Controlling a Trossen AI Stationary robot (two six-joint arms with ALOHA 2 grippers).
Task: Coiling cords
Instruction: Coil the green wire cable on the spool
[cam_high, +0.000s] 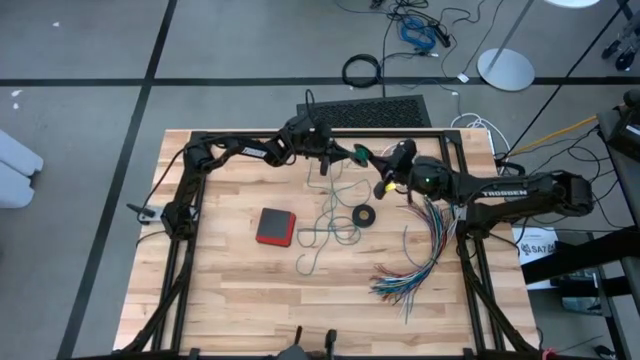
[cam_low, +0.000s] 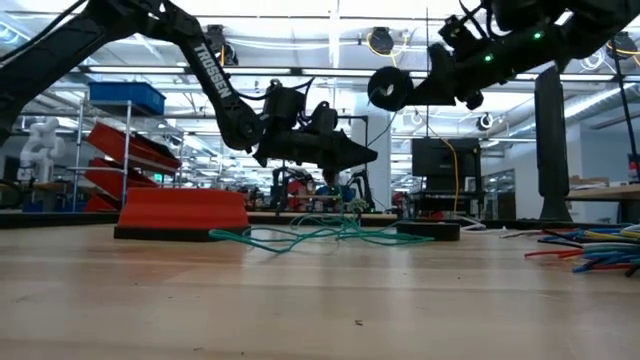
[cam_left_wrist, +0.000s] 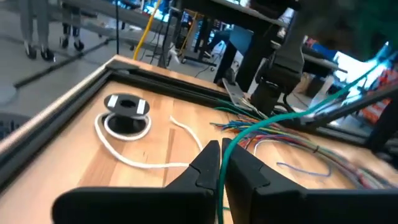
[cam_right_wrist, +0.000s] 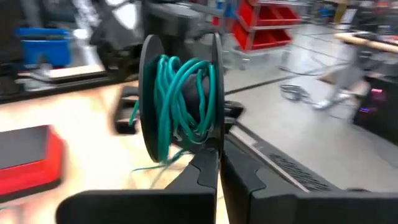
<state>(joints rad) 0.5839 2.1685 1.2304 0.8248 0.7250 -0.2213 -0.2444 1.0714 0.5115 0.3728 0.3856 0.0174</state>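
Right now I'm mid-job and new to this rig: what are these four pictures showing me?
Two dark robot arms work over a wooden table. One picture looks down from above, one looks level along the tabletop, and one comes from each wrist. The right gripper is shut on a black spool partly wound with teal cord. The left gripper pinches the same cord, which trails loose onto the table. Also lying there: a red box, a black ring, coloured wires and a white cord on a small reel.
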